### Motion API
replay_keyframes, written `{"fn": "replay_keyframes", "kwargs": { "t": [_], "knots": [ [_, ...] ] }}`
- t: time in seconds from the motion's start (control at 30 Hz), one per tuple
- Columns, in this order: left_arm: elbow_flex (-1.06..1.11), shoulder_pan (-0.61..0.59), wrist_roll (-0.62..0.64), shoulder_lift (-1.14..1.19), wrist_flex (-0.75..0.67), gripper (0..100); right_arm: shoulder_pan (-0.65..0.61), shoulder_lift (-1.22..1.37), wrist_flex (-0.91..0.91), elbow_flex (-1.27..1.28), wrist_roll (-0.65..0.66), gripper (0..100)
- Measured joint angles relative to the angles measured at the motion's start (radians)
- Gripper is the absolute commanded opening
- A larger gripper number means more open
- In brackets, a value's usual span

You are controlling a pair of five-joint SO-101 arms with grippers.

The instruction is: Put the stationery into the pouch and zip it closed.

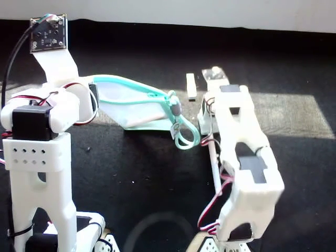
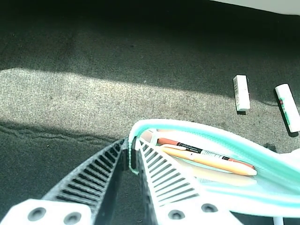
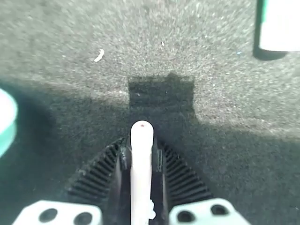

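Item: white pen [image 3: 141,187], pinched by right gripper [image 3: 141,151] fingers beside the open pouch [image 1: 131,105], whose end left gripper [image 2: 130,146] fingers clamp: best fed lengthwise, tip first, into the mouth.

Table cover [image 2: 70,93] rough matt dark cloth; pouch [image 1: 131,107] smooth soft fabric; pen [image 3: 141,154] glossy white plastic.

Mint-edged pouch [image 1: 131,107] gapes unzipped — two pens [image 2: 206,158] inside, white eraser [image 2: 241,93] and glue stick [image 2: 287,108] lying nearby.
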Motion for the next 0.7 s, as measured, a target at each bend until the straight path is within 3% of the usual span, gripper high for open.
{"fn": "replay_keyframes", "kwargs": {
  "t": [0.23, 0.43, 0.7],
  "knots": [
    [0.0, 0.0, 0.0, 0.0, 0.0, 1, 0.0, -0.574, 0.021, 0.081, 0.0, 0.7],
    [0.0, 0.011, 0.0, 0.0, 0.0, 1, -0.014, -1.04, -0.152, 0.083, 0.0, 0.7],
    [-0.002, 0.146, 0.0, -0.002, -0.005, 1, -0.273, -1.229, -0.408, 0.081, 0.0, 0.7]
  ]
}}
